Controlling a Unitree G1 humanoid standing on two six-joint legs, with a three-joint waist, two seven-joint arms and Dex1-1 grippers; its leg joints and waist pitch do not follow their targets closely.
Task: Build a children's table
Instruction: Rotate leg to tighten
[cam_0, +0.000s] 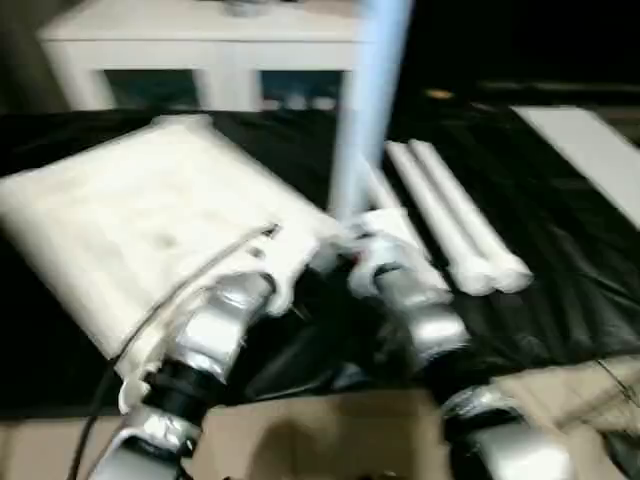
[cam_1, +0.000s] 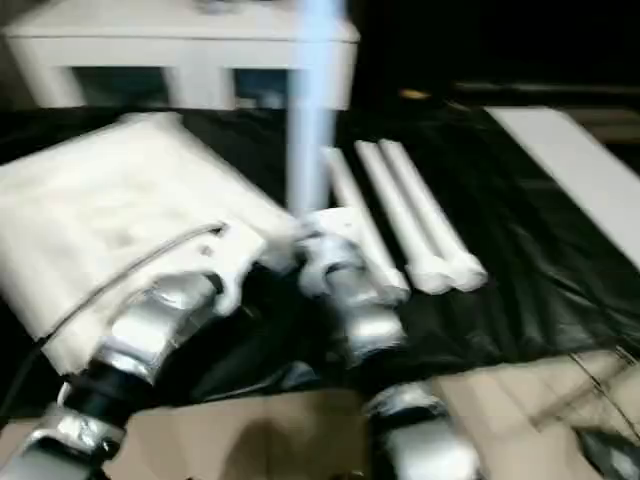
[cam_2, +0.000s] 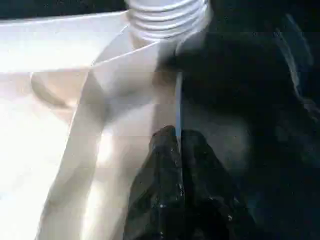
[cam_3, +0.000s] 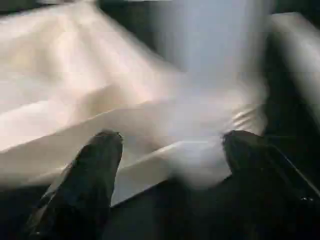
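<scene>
The white tabletop (cam_0: 150, 220) lies underside up on the black-draped table. One white leg (cam_0: 365, 100) stands upright in the socket at its near right corner, its threaded end (cam_2: 167, 20) close in the left wrist view. My left gripper (cam_2: 179, 145) is shut on the tabletop's thin rim just beside that socket. My right gripper (cam_3: 172, 137) is open at the foot of the upright leg (cam_3: 210, 100), one black finger on each side of it. Three more legs (cam_0: 455, 215) lie side by side on the cloth to the right.
A white glass-door cabinet (cam_0: 200, 50) stands behind the work table. A flat white board (cam_0: 590, 150) lies at the far right of the black cloth (cam_0: 560, 270). Beige tiled floor (cam_0: 330, 430) shows below the table's near edge.
</scene>
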